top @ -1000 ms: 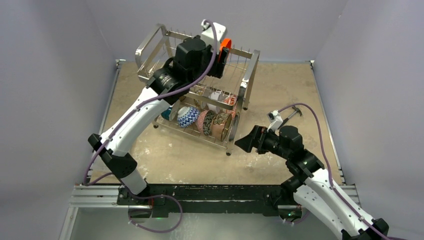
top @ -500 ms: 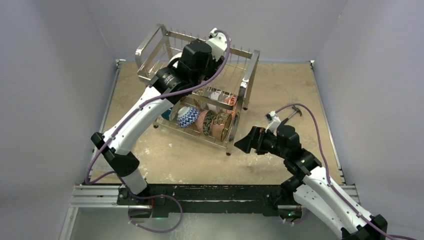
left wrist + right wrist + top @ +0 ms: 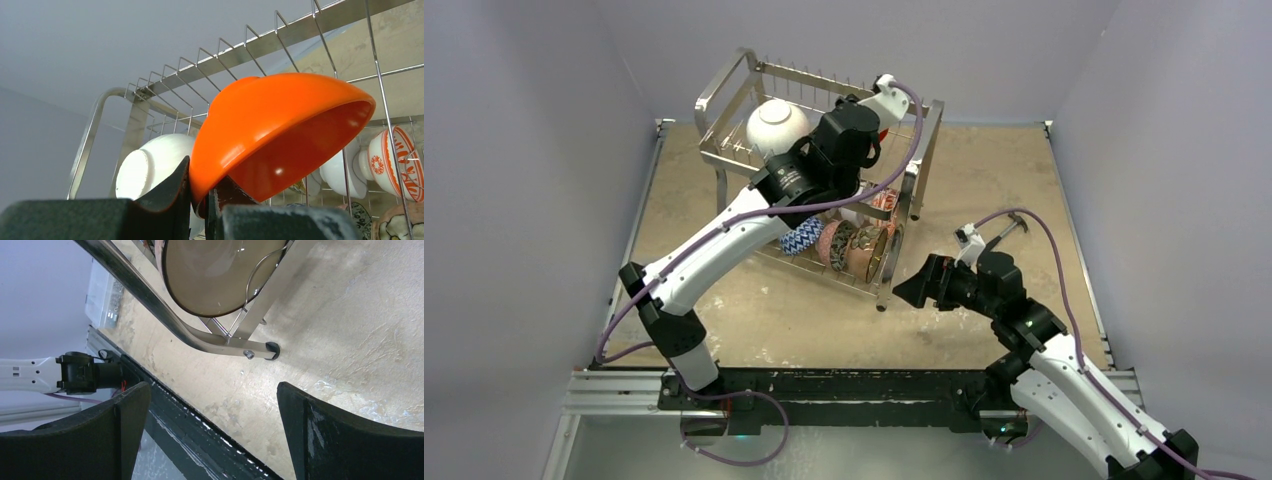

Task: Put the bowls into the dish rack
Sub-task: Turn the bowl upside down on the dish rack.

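My left gripper (image 3: 199, 186) is shut on the rim of an orange bowl (image 3: 280, 130), which tilts mouth-down among the upper-tier wires of the chrome dish rack (image 3: 724, 85). Behind it a white bowl (image 3: 150, 165) (image 3: 776, 125) rests on the upper tier. Several bowls stand on edge in the lower tier, among them a blue-and-white one (image 3: 802, 235) and a tan one (image 3: 864, 255). My right gripper (image 3: 212, 405) (image 3: 914, 285) is open and holds nothing. It hovers low by the rack's front right foot (image 3: 270, 347), below a brown bowl (image 3: 215, 270).
The rack stands at the back middle of the sandy tabletop (image 3: 1004, 180). The black rail holding the arm bases (image 3: 844, 385) runs along the near edge. Grey walls close in on the left, right and back.
My left arm has turned over the upper tier with the orange bowl, uncovering the white bowl. The right arm has hardly moved.
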Robot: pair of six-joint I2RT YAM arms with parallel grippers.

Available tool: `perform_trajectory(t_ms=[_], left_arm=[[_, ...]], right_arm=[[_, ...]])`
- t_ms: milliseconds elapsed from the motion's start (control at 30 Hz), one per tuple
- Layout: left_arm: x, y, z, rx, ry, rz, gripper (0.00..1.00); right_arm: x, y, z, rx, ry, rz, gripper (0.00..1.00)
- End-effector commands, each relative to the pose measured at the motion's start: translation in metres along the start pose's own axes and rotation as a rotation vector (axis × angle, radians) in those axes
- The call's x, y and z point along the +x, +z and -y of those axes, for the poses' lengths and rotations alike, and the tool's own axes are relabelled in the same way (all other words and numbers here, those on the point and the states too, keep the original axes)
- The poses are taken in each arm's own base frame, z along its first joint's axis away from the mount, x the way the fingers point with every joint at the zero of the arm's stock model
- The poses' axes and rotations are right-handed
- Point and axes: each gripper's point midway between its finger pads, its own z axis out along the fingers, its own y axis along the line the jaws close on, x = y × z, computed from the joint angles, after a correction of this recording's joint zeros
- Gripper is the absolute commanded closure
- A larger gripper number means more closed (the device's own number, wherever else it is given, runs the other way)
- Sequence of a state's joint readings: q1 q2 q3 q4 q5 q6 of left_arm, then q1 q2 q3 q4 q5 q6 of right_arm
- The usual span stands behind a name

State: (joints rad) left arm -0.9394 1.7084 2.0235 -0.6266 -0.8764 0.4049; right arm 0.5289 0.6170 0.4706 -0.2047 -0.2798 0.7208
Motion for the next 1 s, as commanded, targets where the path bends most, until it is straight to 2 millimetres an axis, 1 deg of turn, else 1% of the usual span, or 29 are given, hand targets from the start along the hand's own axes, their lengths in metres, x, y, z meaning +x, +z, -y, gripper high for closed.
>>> perform_trajectory(t_ms=[0,167,333,533,633,700,900,967], left_arm=[[0.009,0.002,0.011,-0.011,0.080,-0.027,1.00],[0.007,-0.008,-0.006,-0.156,0.069,-0.012,1.00],[0.015,-0.012,-0.018,-0.311,0.122,-0.067,1.00],[0.014,-0.018,-0.033,-0.393,0.130,-0.098,1.00],[0.014,-0.019,-0.038,-0.425,0.140,-0.113,1.00],[0.014,-0.018,-0.035,-0.421,0.165,-0.118,1.00],[0.020,-0.006,-0.011,-0.374,0.259,-0.145,1.00],[0.020,-0.005,-0.003,-0.353,0.268,-0.136,0.92]], right_arm=[[-0.004,-0.001,-0.004,-0.022,-0.023,0.020,0.02],[-0.006,-0.001,-0.006,-0.025,-0.027,0.019,0.02],[-0.006,-0.001,-0.006,-0.027,-0.030,0.022,0.02],[-0.004,-0.002,-0.005,-0.028,-0.029,0.020,0.02],[-0.003,-0.002,-0.005,-0.027,-0.027,0.019,0.02],[-0.003,-0.002,-0.004,-0.028,-0.027,0.019,0.02],[-0.003,-0.003,-0.005,-0.028,-0.028,0.019,0.02],[-0.003,-0.004,-0.005,-0.027,-0.028,0.022,0.02]])
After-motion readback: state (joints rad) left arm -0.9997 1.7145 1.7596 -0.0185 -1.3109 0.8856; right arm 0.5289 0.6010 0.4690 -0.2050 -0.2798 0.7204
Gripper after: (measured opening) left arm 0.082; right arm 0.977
